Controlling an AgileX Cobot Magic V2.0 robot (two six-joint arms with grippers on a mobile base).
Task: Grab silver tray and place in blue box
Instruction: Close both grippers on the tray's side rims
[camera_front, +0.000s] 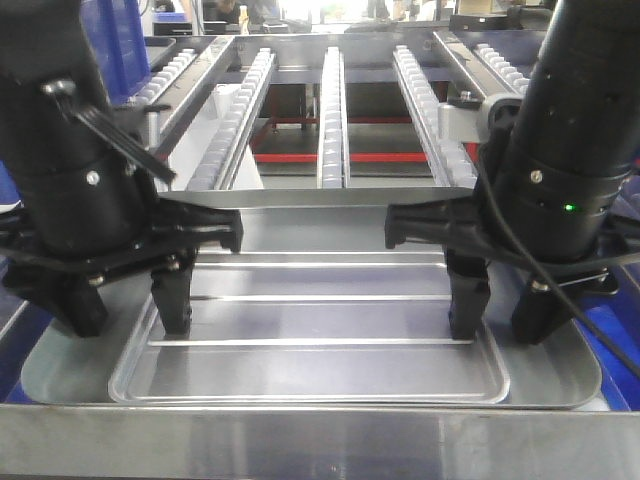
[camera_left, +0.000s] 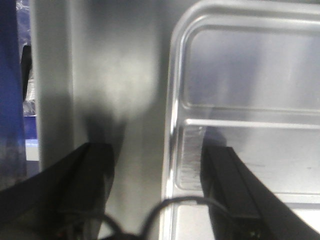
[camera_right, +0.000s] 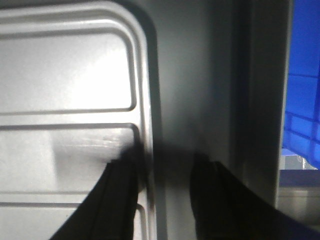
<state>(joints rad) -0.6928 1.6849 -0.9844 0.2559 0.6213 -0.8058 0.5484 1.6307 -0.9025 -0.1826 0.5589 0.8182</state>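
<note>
Firstly, far left: dark blue plastic (camera_left: 10, 100) runs along the picture edge in the left wrist view; what it belongs to cannot be told.
Left claw (camera_front: 130, 318): spread wide and lowered over the left end of the silver tray (camera_front: 310, 370). One finger is inside the recessed bottom and the other is outside, over a grey metal band (camera_left: 125, 100). The tray's raised lip stands between them with a gap on each side.
Grey metal band: flat and dull, just beside the lip. Whether it is tabletop or a wider part of the tray cannot be told.
Silver tray: lies flat with its long side across the front view, and its ridges run left to right between the two arms.
Roller lanes (camera_front: 333, 110): behind the tray, running away from the camera.
Front rail (camera_front: 320, 440): a metal bar across the near edge, just before the tray.
Right claw (camera_front: 502, 322): also spread wide at the tray's right end. The inner finger is down in the recessed bottom close to the lip, and the outer finger is over the grey band. It grips nothing.
Blue box (camera_right: 302, 90): bright blue at the far right in the right wrist view, parted from the tray by the grey band and an upright metal edge.
</note>
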